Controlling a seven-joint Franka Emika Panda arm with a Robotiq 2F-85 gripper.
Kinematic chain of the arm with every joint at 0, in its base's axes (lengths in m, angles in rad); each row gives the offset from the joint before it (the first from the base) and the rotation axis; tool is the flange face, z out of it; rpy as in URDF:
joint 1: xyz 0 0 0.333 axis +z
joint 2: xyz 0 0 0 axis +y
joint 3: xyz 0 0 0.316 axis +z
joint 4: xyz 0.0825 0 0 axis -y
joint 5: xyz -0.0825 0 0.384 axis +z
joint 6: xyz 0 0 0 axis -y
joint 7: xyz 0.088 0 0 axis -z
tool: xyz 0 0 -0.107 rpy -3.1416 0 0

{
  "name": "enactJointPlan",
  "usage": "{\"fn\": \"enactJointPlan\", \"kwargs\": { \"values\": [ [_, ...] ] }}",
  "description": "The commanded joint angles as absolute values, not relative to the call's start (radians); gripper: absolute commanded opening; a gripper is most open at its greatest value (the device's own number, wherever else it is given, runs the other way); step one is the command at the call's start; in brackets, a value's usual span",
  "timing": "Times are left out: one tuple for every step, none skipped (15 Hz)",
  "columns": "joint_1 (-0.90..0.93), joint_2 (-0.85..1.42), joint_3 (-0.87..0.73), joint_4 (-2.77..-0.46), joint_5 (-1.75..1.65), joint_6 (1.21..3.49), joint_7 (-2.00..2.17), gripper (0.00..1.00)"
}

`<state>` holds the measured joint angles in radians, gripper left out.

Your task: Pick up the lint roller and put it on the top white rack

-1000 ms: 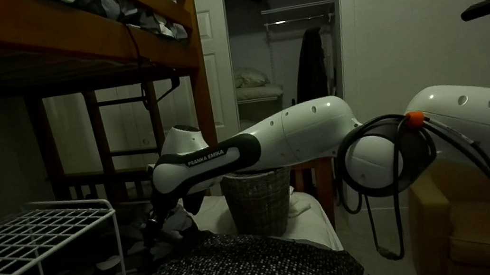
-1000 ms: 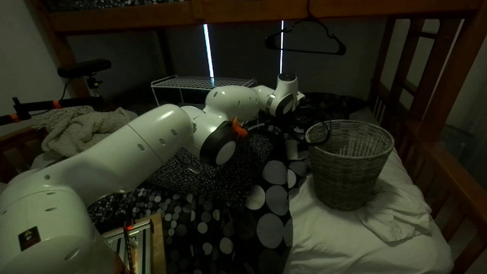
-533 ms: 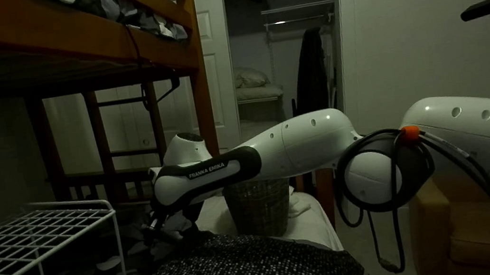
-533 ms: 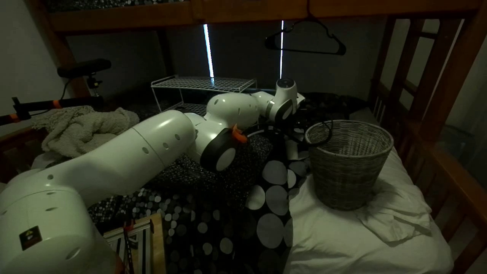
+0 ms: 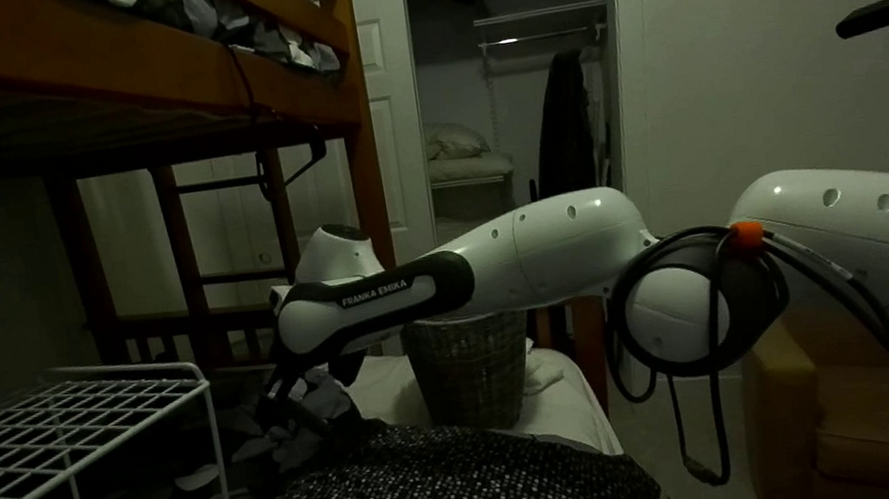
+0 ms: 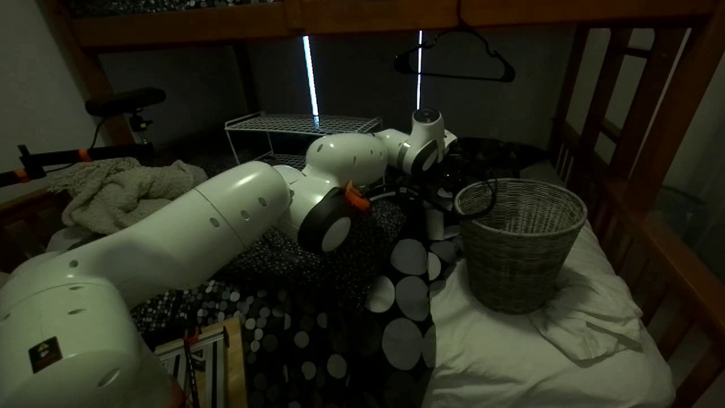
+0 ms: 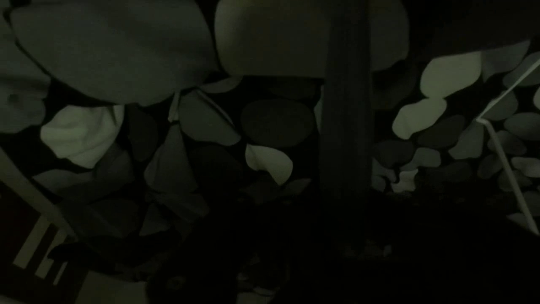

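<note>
Near the white rack (image 5: 69,471), arm (image 6: 226,209) outstretched, pincer (image 5: 289,408) angled downward

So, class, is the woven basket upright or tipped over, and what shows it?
Upright. In an exterior view the woven basket rests on its narrower base on the white bedding, its wide rim facing up.

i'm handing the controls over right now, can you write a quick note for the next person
Gripper: low by the spotted bedding; too dark to tell open, shut or holding.
Lint roller: not certain; the pale shape beside the basket may be it.
Top rack: no roller shows on it.
Done: no placing visible; whether it's picked, can't tell.
Left: check the grip, pick if needed, then set the roller on the top rack.
</note>
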<state>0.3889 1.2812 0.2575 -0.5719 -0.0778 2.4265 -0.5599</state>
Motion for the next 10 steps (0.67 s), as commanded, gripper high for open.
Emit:
{"fn": "enactJointPlan", "kwargs": {
  "values": [
    [0.369,1.22,0.261,-0.598,-0.074,2.433,-0.559,0.03],
    [0.363,1.205,0.264,-0.606,-0.072,2.44,-0.559,0.03],
    [0.357,1.191,0.269,-0.613,-0.069,2.448,-0.563,0.03],
    [0.353,1.175,0.26,-0.62,-0.073,2.453,-0.545,0.03],
    [0.347,1.161,0.265,-0.63,-0.071,2.457,-0.551,0.03],
    [0.344,1.148,0.259,-0.64,-0.074,2.456,-0.542,0.03],
    [0.34,1.138,0.264,-0.651,-0.072,2.422,-0.556,0.03],
    [0.334,1.135,0.282,-0.659,-0.061,2.404,-0.576,0.35],
    [0.336,1.136,0.281,-0.667,-0.058,2.381,-0.556,0.36],
    [0.335,1.142,0.286,-0.673,-0.052,2.359,-0.541,0.43]
  ]
}}
